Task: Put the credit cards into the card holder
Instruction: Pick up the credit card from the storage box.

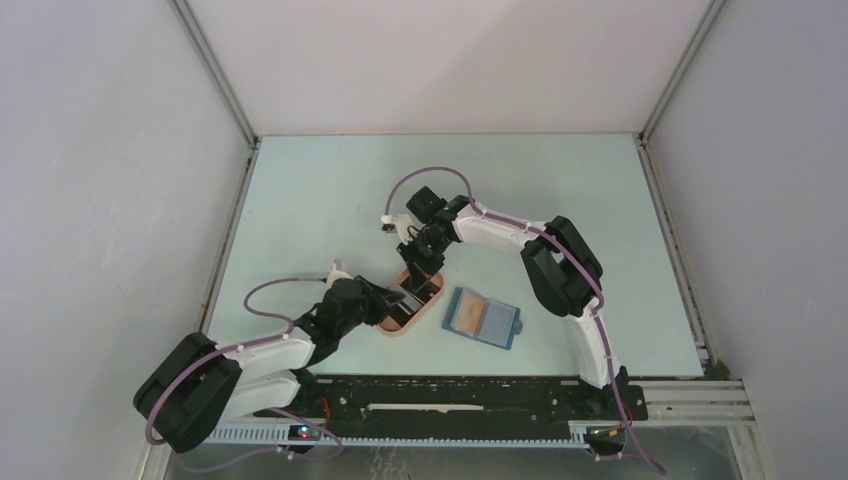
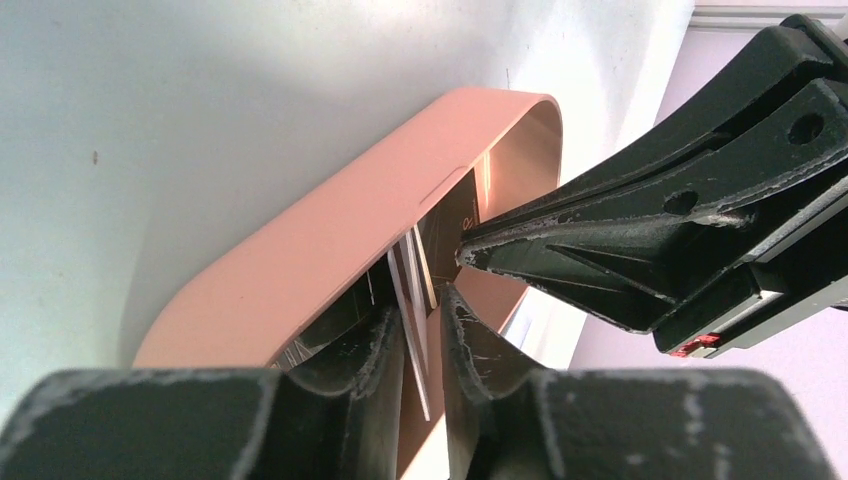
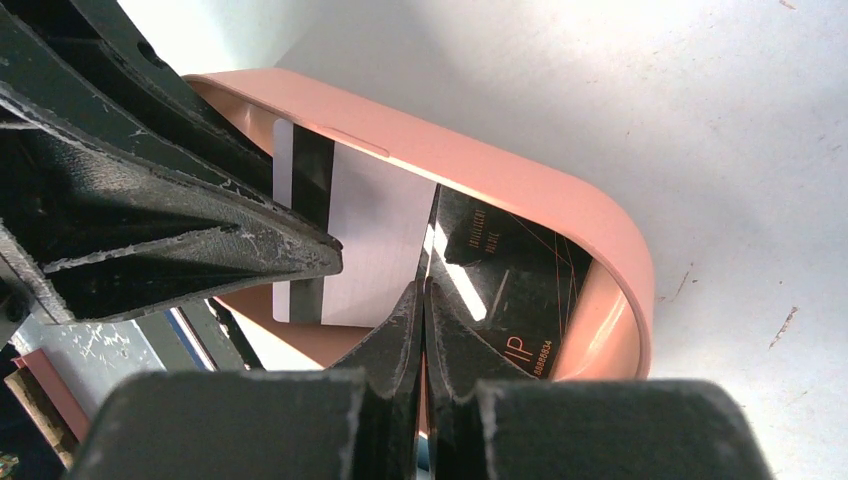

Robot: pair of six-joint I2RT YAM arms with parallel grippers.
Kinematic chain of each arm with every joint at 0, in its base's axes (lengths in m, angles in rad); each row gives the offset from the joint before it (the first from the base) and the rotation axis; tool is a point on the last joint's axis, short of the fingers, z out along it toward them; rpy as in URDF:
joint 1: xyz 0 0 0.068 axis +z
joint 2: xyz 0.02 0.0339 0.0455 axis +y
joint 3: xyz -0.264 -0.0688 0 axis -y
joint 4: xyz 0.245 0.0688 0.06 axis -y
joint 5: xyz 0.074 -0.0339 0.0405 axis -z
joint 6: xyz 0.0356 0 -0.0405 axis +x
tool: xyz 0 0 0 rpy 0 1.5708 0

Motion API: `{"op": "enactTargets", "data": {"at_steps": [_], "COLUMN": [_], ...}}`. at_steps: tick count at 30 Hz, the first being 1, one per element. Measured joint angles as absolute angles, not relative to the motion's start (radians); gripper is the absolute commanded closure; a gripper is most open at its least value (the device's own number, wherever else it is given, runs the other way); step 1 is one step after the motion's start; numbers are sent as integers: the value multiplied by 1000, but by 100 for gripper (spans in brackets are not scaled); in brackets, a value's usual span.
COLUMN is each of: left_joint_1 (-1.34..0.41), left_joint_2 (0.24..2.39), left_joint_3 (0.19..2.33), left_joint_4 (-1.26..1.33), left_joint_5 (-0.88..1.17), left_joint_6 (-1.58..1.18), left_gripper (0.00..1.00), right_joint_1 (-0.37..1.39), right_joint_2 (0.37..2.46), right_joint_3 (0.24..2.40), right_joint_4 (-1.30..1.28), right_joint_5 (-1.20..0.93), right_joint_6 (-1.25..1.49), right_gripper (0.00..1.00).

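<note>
Right fingers (image 3: 398,330) shut empty against black credit card (image 3: 510,280) inside pink tray (image 3: 560,190). Left fingers (image 2: 375,355) narrowly apart astride second credit card (image 2: 412,300). Card holder (image 1: 485,318) lies right of tray. Risk: crowded fingers collide, card slips.

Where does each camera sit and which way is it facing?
Top external: above, behind the bases, facing down at the table; left arm, right arm, pink tray, card holder.
Left wrist: on the left arm, facing along the left gripper, which straddles a card standing on edge, into the tray.
Right wrist: on the right arm, facing down past the right gripper into the tray.
Shared: both wrist views show the tray and the other arm's gripper.
</note>
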State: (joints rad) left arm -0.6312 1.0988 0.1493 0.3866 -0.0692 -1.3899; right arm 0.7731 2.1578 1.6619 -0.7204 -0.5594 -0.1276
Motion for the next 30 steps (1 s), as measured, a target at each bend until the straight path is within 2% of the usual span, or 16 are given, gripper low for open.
{"op": "enactTargets", "data": {"at_steps": [6,14,19,25,27,28,30], "left_joint_1": [-631,-630,-630,-629,-628,-628,-629], "left_joint_2": [1095,996,759,467,437,435,447], "left_joint_3": [149,142,139,138,138,138,138], "left_joint_4": [380,329,233,210,249,274,325], "left_joint_5": [-75,-75,-95,-71,-26,5,79], "left_joint_6": [-1391,-1378,-1301,-1088,-1015,-979,-910], "left_gripper": [100,100,100,100,100,100,100], "right_joint_1": [773,773,769,760,759,758,752], "right_joint_2": [2156,2115,1982,1784,1703,1650,1521], "right_joint_3": [1662,1659,1652,1639,1608,1579,1492], "right_joint_4": [-721,-723,-748,-822,-835,-839,-827], "right_joint_5": [-561,-572,-611,-673,-674,-672,-661], "right_joint_6": [-128,-145,-224,-395,-449,-474,-514], "right_gripper": [93,88,80,73,63,54,24]}}
